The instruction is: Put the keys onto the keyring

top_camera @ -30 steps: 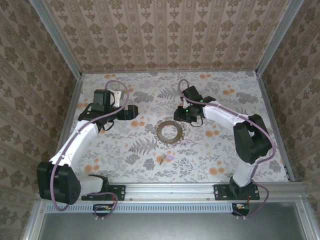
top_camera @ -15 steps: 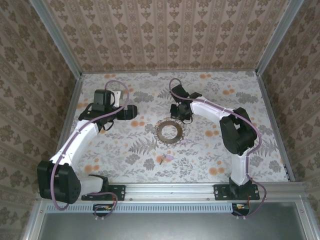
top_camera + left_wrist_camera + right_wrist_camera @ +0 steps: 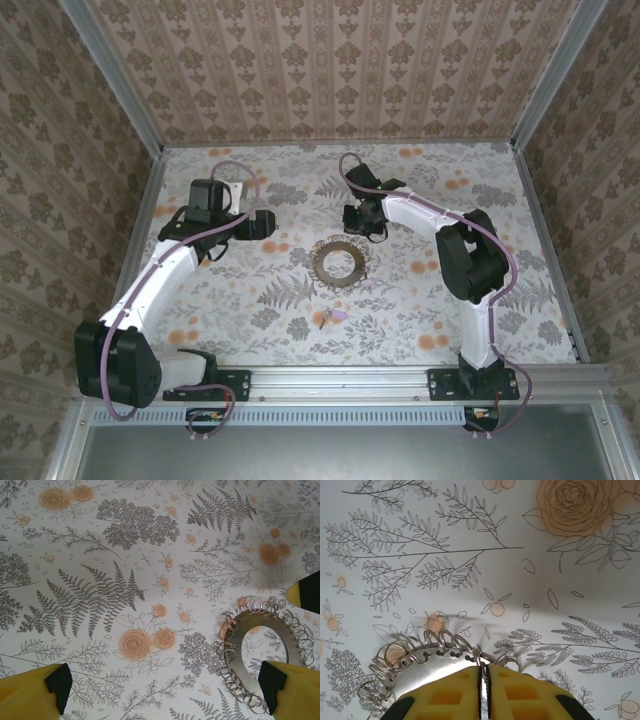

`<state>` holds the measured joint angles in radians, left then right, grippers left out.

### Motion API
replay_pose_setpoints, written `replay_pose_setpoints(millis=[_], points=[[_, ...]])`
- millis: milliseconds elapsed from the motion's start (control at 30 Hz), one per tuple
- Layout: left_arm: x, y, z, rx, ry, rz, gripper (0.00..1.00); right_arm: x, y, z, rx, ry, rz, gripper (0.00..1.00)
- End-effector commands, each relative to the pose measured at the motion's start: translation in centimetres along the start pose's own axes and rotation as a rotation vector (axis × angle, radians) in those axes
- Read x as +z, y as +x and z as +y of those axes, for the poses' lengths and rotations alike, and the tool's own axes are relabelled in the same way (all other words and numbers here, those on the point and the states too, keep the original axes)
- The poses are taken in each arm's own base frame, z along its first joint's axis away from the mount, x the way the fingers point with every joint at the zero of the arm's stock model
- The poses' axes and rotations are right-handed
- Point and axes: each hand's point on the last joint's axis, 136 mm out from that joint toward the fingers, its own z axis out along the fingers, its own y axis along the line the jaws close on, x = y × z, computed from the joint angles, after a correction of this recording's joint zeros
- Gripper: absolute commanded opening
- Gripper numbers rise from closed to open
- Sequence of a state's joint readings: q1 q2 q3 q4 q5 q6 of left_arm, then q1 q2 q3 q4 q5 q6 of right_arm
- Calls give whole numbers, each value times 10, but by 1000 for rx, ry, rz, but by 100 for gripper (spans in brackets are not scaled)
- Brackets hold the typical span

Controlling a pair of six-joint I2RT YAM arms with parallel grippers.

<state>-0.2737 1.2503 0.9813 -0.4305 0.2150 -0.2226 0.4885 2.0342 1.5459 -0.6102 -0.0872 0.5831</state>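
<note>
Right wrist view: the right gripper (image 3: 483,674) is seen with its two yellow fingers slightly apart, and one thin wire loop of the keyring (image 3: 427,659) is at the tip of the slit between them. One keyring is counted, a flat grey band with a hollow centre. Its outer edge is fringed by many small wire loops, too crowded to be numbered. From the left wrist, the left gripper (image 3: 165,684) is shown with its two black-padded fingers spread wide apart and nothing between them. The keyring (image 3: 234,652) is seen lying just beside its right-hand finger. From above, the right gripper (image 3: 361,228) is placed at the far edge of the keyring (image 3: 338,263), while the left gripper (image 3: 262,224) is held well apart to the left. One cluster of keys (image 3: 330,317), pale purple and tan, is found on the flowered table (image 3: 250,300), nearer the bases than the ring and separate from it. Its pieces are too small to be counted.
</note>
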Motion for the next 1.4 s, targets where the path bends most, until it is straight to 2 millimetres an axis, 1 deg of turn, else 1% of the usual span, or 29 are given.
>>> replay_pose_setpoints(millis=[0, 233, 500, 700, 867, 967, 1133, 1267, 1367], points=[[0, 4, 2, 15, -16, 19, 100, 9, 3, 6, -38, -31, 51, 15], [0, 4, 3, 16, -24, 17, 100, 23, 13, 6, -37, -40, 105, 16], [0, 4, 3, 16, -21, 20, 100, 25, 18, 2, -40, -30, 123, 17], [0, 5, 3, 16, -25, 20, 100, 18, 23, 6, -39, -46, 133, 21], [1, 6, 3, 16, -26, 22, 100, 12, 32, 6, -41, -39, 140, 23], [1, 6, 3, 16, -24, 23, 100, 7, 35, 10, -41, -40, 129, 23], [1, 6, 3, 16, -24, 24, 100, -4, 33, 13, -47, 10, 69, 26], [1, 6, 3, 21, -28, 25, 100, -6, 36, 17, -47, 37, 36, 26], [1, 7, 3, 23, -29, 27, 100, -5, 41, 15, -58, 82, 17, 27]])
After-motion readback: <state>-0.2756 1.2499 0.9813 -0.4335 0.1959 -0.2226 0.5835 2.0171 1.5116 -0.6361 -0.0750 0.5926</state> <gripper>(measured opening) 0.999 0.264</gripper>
